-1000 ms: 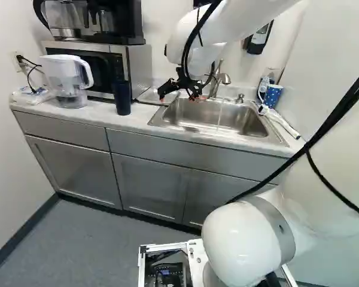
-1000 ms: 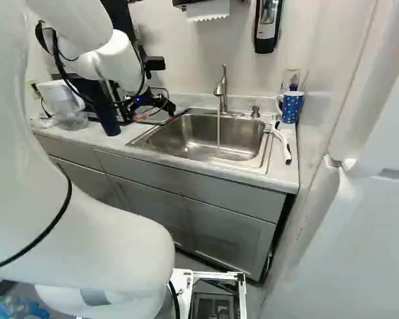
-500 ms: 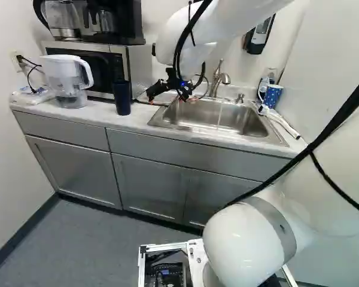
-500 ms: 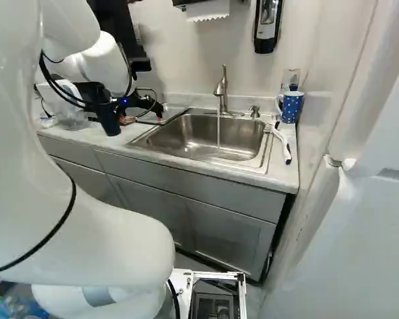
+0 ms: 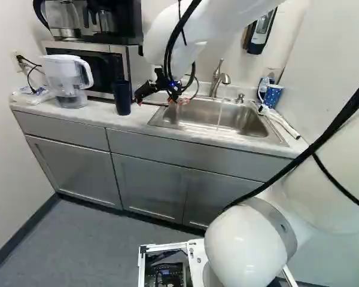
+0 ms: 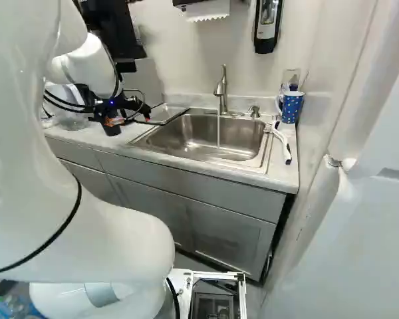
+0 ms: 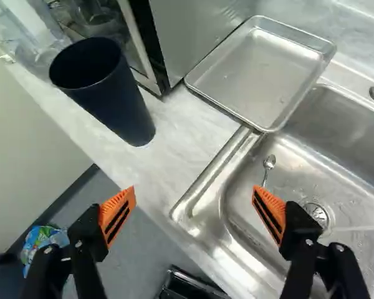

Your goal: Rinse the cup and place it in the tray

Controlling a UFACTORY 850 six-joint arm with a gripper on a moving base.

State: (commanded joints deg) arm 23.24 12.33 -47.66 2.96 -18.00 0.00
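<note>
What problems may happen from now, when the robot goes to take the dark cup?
The cup stands near the counter's front edge, so a bump from the open gripper might tip it or knock it to the floor.
The tray has one corner over the sink's rim; a cup set down there may tilt it.

Pictured mostly hidden behind gripper (image 5: 160, 101) in left base view: metal tray (image 7: 255, 68). Masked up top by same gripper in right base view: navy cup (image 7: 121, 103), with bottom of interior lost in darkness in wrist view. Partly screened by arm (image 6: 86, 66) in right base view: pitcher (image 5: 61, 75). Cropped by wrist view's edge: sink (image 7: 199, 187). Too small to make out in base views: spoon (image 7: 269, 162).
</note>
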